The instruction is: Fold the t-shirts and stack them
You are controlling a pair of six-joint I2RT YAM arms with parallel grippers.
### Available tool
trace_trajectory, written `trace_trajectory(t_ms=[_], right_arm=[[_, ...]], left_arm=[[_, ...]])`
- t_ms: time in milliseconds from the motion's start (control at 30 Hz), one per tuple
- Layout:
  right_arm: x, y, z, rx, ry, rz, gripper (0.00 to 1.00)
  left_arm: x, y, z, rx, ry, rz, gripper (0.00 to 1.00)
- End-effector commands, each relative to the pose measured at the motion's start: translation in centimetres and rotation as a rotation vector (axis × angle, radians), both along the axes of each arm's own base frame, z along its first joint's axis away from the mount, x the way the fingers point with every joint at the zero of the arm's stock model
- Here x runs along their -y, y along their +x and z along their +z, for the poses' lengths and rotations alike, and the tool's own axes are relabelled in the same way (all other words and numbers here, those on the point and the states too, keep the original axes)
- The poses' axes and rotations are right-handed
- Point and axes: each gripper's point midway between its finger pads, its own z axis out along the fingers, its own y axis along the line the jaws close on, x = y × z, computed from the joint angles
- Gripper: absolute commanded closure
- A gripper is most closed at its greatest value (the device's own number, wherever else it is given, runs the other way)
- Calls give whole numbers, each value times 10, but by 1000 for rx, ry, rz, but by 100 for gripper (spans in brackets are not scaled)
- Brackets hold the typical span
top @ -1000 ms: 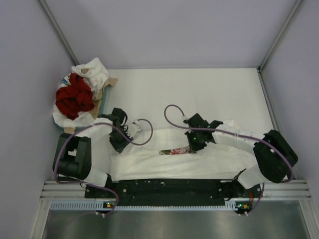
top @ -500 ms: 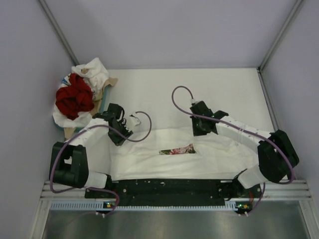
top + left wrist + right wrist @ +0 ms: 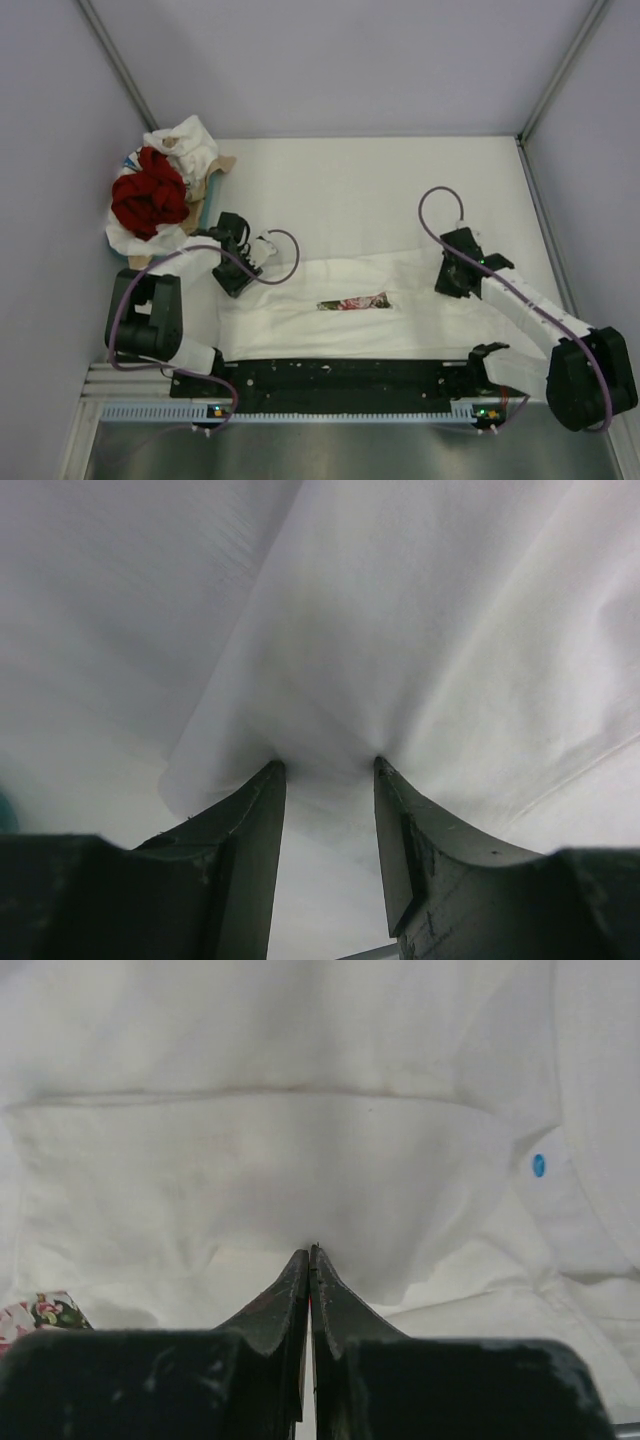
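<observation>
A white t-shirt [image 3: 400, 310] with a small floral print [image 3: 352, 301] lies spread along the near side of the table. My left gripper [image 3: 231, 284] is at its left end. In the left wrist view its jaws [image 3: 325, 765] stand apart, tips pressed into the white cloth [image 3: 420, 630]. My right gripper [image 3: 450, 286] is at the shirt's upper right edge. In the right wrist view it is [image 3: 312, 1250] shut, with white cloth [image 3: 270, 1180] tented up to its tips. The print [image 3: 38, 1312] shows at the lower left there.
A heap of shirts, deep red [image 3: 150, 195] and white [image 3: 185, 140], fills the teal-rimmed tray [image 3: 206, 212] with cardboard [image 3: 222, 164] at the far left. A black rail [image 3: 340, 375] runs along the near edge. A small blue mark [image 3: 538, 1165] is on the cloth.
My right gripper has moved from above the floral print out to the shirt's right side, and the shirt's far edge now stretches rightward. My left gripper shifted slightly up and left.
</observation>
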Motion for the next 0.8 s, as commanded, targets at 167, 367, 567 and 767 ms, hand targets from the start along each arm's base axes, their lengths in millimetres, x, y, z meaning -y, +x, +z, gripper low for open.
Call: trace_trajectory(t_ms=[167,367,567,767], right_arm=[[36,51,22,198,139,-301,100],[63,97,-19,79,218,-411,100],[40,221,-23,49,385,-329,100],[-17,348,59,237,488,-114,100]], left_arm=[[11,19,41,129,-92,-7,50],[10,24,63,188,-93,13,48],[16,23,58,160,-120,40,48],[44,18,49,100,-175,23,50]])
